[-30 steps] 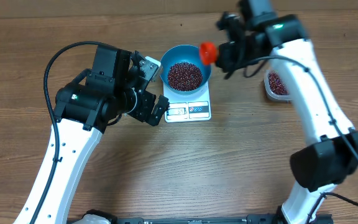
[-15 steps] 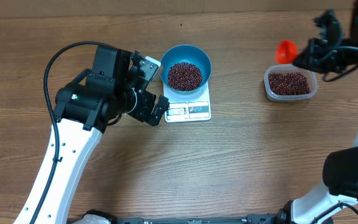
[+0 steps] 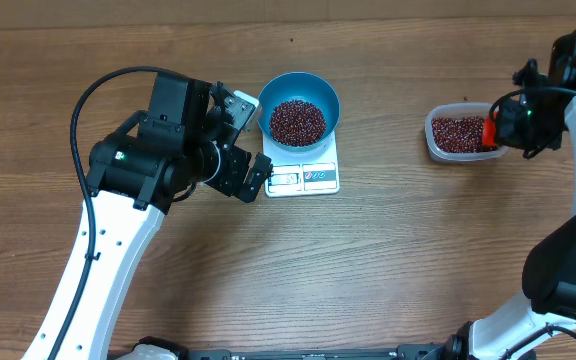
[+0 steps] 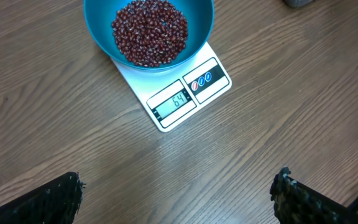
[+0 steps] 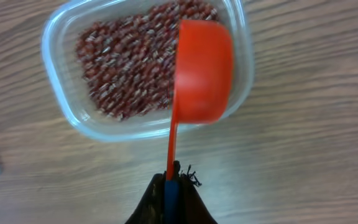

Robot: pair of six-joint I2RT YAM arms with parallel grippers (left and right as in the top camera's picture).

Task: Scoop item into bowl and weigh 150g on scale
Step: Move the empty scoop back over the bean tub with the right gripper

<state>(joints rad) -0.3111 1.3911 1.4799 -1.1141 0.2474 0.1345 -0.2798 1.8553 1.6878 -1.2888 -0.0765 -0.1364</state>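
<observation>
the scale [image 3: 303,177] lies flat on the table [image 3: 368,270], its long axis running from the bowl end to the display end, and the display faces the robot's side. in the left wrist view it sits on a diagonal and the display shows 64. the blue bowl [image 3: 330,100] stands upright on the far part of the scale, covering that end and leaving the display strip bare. the beans [image 3: 297,121] lie heaped in the middle of the bowl.

the left gripper [image 3: 250,140] hangs just beside the scale's left edge with its fingers [image 4: 61,199] spread wide and nothing between them.

well off to the scale's right is a clear tub [image 3: 433,140] holding more beans, its long axis pointing roughly back toward the scale. the right gripper [image 5: 171,180] has its fingers pressed together on the thin handle of a red scoop [image 5: 202,71]. the scoop's long axis runs straight out from the fingertips, cup end leading. the cup lies over the end of the tub farthest from the scale. the picture is too blurred to tell whether the cup touches the beans.
</observation>
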